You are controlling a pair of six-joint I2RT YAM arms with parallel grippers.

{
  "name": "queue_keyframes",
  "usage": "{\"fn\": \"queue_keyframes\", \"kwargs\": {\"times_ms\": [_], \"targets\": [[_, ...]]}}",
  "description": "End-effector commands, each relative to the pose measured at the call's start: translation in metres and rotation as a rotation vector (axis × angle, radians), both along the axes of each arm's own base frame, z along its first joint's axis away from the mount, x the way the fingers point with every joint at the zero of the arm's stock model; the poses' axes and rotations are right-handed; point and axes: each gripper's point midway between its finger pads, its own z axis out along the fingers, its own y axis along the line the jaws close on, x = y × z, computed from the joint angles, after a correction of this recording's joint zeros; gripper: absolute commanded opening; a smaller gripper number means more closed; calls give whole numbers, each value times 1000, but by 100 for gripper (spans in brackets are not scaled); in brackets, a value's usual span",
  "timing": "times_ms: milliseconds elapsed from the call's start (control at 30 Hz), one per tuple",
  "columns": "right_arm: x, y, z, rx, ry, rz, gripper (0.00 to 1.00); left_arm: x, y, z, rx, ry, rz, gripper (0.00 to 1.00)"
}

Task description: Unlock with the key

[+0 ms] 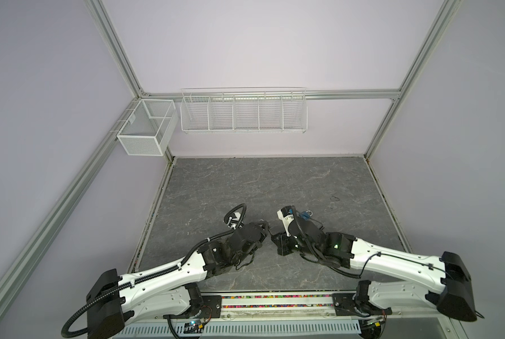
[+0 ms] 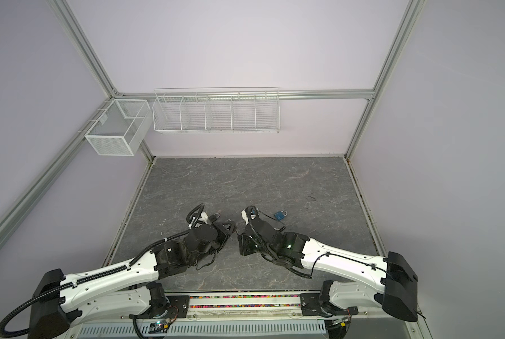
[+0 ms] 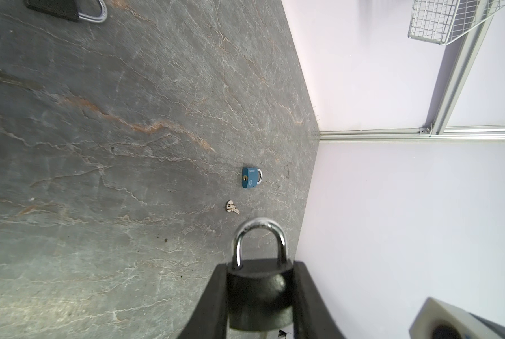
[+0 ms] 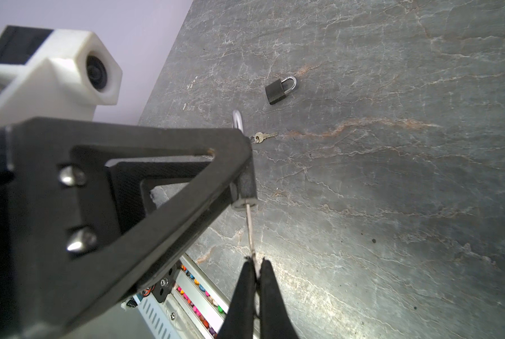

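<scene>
Your right pincer (image 4: 255, 264) is pressed together on a key (image 4: 250, 232), whose long axis runs straight from the tips to the underside of the black padlock (image 3: 258, 296). That padlock is clamped by its body in your left pincer (image 3: 260, 271), shackle closed and pointing away from the key. The blade meets the keyhole face; depth of entry cannot be told. The turn to come calls for key and lock kept on one line. Farther out on the surface (image 3: 128, 176) lie a spare key (image 4: 263, 137), a second black padlock (image 4: 279, 89) and a blue padlock (image 3: 250, 177), none in the way.
</scene>
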Motion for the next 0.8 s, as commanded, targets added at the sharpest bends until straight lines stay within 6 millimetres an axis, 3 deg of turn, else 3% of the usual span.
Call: {"fn": "queue_keyframes", "kwargs": {"times_ms": [0, 167, 467, 767], "targets": [[1, 3, 6, 23, 14, -4, 7, -1, 1, 8, -14, -16, -2, 0], [2, 1, 5, 8, 16, -6, 7, -1, 1, 9, 9, -29, -11, 0], [9, 2, 32, 36, -7, 22, 7, -1, -1, 1, 109, -32, -51, 0], [16, -2, 44, 22, -12, 17, 7, 0, 0, -10, 140, -17, -44, 0]]}}
